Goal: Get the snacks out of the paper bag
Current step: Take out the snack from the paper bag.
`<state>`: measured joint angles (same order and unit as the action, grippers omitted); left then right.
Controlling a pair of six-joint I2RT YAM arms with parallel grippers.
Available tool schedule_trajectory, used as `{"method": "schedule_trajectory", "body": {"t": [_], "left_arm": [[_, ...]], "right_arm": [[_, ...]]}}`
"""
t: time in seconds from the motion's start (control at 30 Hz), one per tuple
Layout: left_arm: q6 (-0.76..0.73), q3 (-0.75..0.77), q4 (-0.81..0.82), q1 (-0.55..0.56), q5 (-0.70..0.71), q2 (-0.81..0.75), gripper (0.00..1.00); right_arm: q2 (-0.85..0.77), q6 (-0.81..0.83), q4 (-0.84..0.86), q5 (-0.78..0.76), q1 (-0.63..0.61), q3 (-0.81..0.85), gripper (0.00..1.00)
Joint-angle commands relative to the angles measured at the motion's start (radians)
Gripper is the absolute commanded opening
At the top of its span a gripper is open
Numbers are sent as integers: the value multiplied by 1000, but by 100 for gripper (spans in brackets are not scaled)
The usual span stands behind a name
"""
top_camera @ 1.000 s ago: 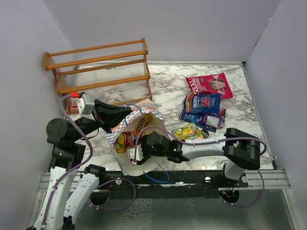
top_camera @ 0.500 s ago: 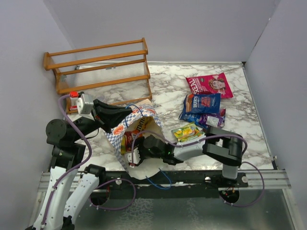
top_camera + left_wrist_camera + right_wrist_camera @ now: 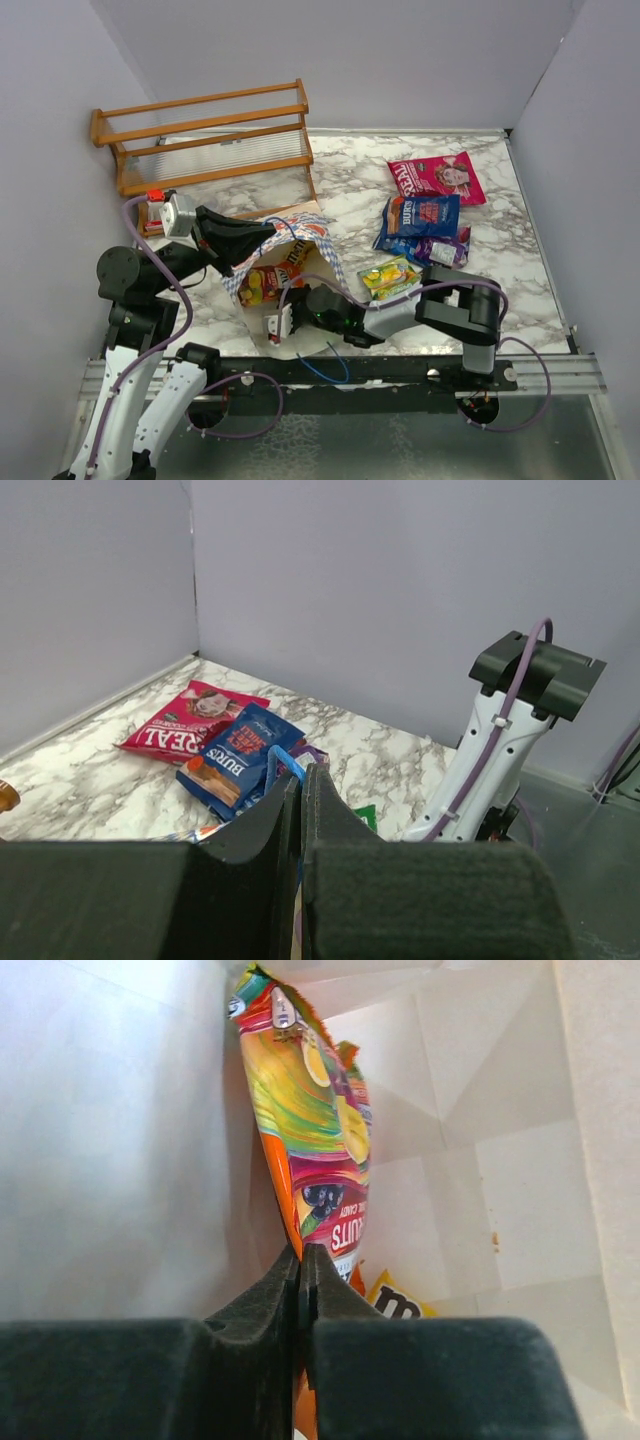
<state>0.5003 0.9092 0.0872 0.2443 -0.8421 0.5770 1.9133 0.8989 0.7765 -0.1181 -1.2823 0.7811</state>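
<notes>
Change since earlier frames: right arm's elbow has folded in toward the near edge, the right fingers (image 3: 275, 322) have shifted slightly toward the far edge, and the bag mouth now gapes wider.
Paper bag (image 3: 322, 240): lies on the marble surface (image 3: 350, 190) near the near left corner. Its mouth faces the near edge, and its checkered rim is lifted.
Left fingers (image 3: 262, 232): pressed together on the bag's blue cord handle. In the left wrist view a blue cord handle (image 3: 282, 765) shows right at the tips (image 3: 300, 780).
Right fingers, wrist view (image 3: 301, 1260): inside the bag, clamped on the lower edge of a red-orange candy pack (image 3: 315, 1130).
Red-orange candy pack, top view (image 3: 262, 287): inside the bag mouth, standing against the bag's white inner wall (image 3: 120, 1110).
Yellow pack (image 3: 395, 1298): inside the bag, just behind the clamped pack.
Magenta-pink packet (image 3: 437, 177): flat on the surface toward the far right corner.
Blue packet (image 3: 420, 216): just on the near side of the magenta-pink packet.
Dark purple packet (image 3: 447, 250): partly under the blue packet's near side.
Yellow-green pack (image 3: 390, 275): on the surface beside the right arm, outside the bag.
Wooden rack (image 3: 210, 140): at the far left corner.
</notes>
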Motion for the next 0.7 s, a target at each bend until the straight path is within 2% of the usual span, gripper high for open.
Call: {"method": "schedule_trajectory", "body": {"t": [0.0,0.27,0.43,0.67], "left_arm": [[-37,7,17,4,-1,-5,0],[-105,-5,-42,4,1,-13,0],[-101,-13,-35,4,4,-15,0],[-102,-10,-34,4,38,-16,0]], "right_arm": [[-118,-44,27,-37,11,-11,1],[-301,-129,-158,7,15,-16,1],[-376,-204,-229,5,17,-39,1],[-562,-317,-365,50,15,-31,1]]}}
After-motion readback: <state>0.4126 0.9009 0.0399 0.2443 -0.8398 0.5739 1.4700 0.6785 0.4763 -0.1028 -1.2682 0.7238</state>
